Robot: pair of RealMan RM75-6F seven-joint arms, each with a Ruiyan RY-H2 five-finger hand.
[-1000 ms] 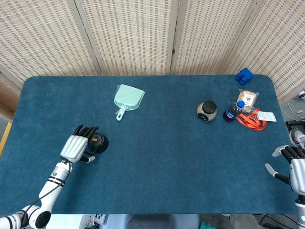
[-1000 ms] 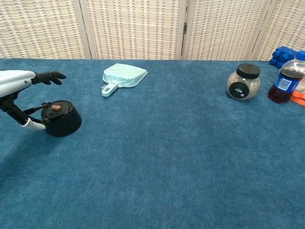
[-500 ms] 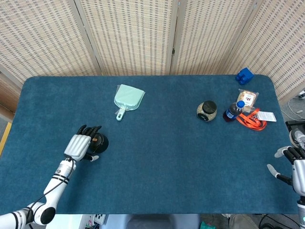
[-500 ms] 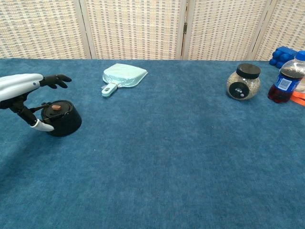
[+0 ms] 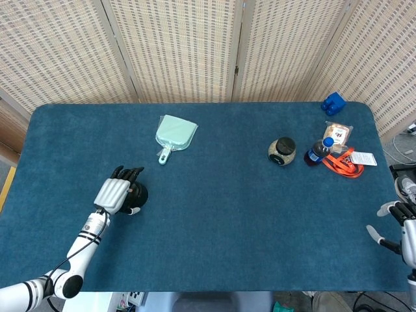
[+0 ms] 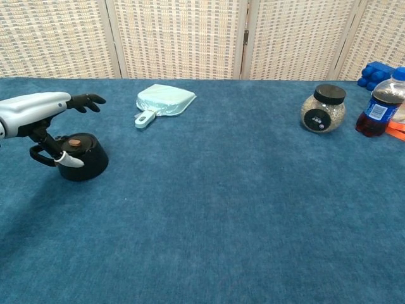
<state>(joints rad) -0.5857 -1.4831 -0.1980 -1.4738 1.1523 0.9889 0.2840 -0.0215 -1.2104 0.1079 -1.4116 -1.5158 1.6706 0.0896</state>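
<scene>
A small black teapot (image 6: 85, 158) with a brown lid knob stands at the table's left. My left hand (image 6: 43, 109) hovers over it with its fingers stretched out flat above the lid. The thumb hangs down in front of the pot's body, and the hand holds nothing. From above, the left hand (image 5: 117, 194) covers most of the teapot (image 5: 138, 194). My right hand (image 5: 404, 224) shows only in the head view, past the table's front right edge, with its fingers apart and empty.
A mint dustpan (image 5: 175, 133) lies at the back left of centre. At the back right are a black-lidded jar (image 5: 282, 151), a dark drink bottle (image 5: 318, 152), a snack packet (image 5: 338, 134), an orange strap (image 5: 344, 164) and a blue block (image 5: 333, 103).
My left hand has slid to the right, from beside the teapot to above it, with its thumb now in front of the pot. My right hand has stayed almost still.
</scene>
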